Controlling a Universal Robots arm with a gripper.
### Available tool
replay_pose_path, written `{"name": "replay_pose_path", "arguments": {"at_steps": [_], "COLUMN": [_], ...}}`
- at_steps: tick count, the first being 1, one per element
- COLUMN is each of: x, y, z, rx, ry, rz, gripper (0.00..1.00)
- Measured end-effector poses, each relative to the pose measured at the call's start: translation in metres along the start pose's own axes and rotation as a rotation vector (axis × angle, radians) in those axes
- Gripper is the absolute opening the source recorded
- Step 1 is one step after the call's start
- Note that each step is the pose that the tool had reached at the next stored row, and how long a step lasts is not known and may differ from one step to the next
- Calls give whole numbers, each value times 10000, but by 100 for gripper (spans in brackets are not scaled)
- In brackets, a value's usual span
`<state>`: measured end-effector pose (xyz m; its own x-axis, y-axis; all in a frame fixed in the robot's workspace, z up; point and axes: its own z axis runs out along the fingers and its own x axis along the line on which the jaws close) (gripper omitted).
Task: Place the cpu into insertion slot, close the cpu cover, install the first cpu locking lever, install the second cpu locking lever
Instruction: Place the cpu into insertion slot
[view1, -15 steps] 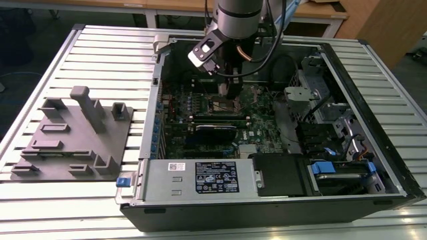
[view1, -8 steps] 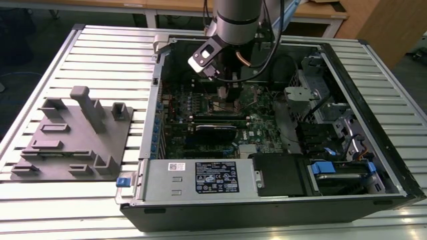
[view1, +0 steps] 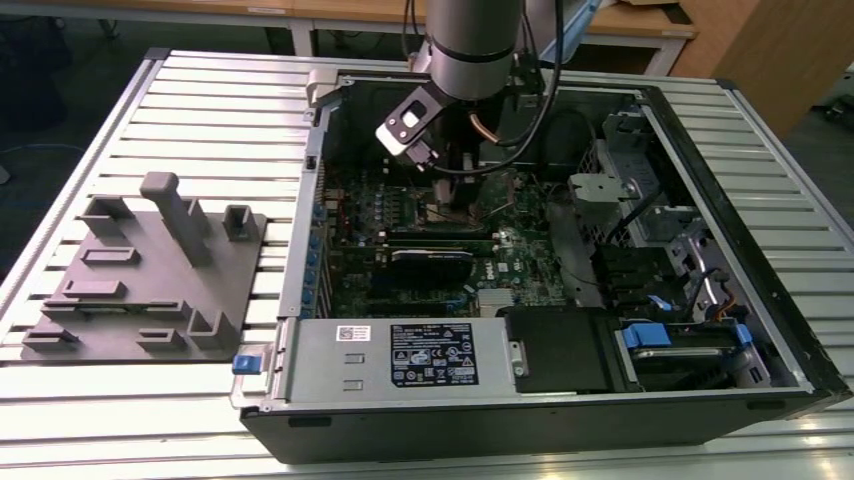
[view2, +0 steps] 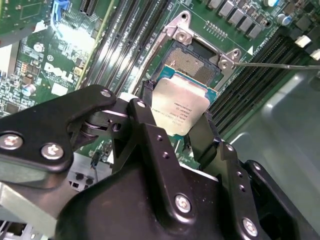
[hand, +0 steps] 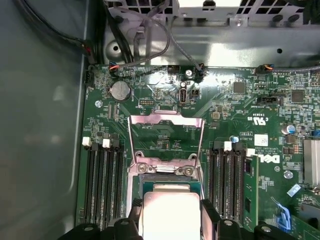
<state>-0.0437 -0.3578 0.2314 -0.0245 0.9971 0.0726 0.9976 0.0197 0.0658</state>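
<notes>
— Chip (view2: 186, 100) first: where is it?
— Clamped in the claw (view2: 177, 114). In both wrist views the two black fingers (hand: 209, 215) press on opposite edges of it, and its pale metal face is toward the cameras.
— And the socket (view2: 192, 64)?
— Just beyond the chip. In the second wrist view the chip sits tilted over the socket's near part, and the rest of the socket lies bare. I cannot tell whether the two touch.
— Cover?
— In the first wrist view the cover (hand: 162, 161) stands raised at the socket's end away from the claw. Green board (hand: 240, 100) shows through its cut-out centre. A thin lever (view2: 280, 65) runs out from one socket corner.
— Around that?
— Long black memory slots (hand: 102, 180) flank the socket on both sides. In the exterior view the arm (view1: 467, 50) reaches down into an open computer case (view1: 767, 330) on a slatted metal table (view1: 200, 110). A grey fixture plate (view1: 147, 290) lies beside the case on the exterior view's left.
</notes>
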Motion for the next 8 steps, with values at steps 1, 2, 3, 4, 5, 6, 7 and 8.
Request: {"name": "replay_pose_path", "arguments": {"at_steps": [1, 2, 3, 4, 5, 6, 7, 8], "x": [-1, -2, -2, -3, -4, -4, -4, -4], "y": [-1, -3, -4, -7, -13, -24, -32, -37], "z": [12, 23, 33, 43, 51, 58, 65, 71], "rx": [0, 0, -1, -1, -2, -3, -4, -4], "ry": [-1, -2, -2, -3, -3, -3, -3, -4], "rz": [3, 6, 11, 18, 25, 31, 38, 47], "gripper": [54, 54, 54, 54, 54, 54, 54, 54]}}
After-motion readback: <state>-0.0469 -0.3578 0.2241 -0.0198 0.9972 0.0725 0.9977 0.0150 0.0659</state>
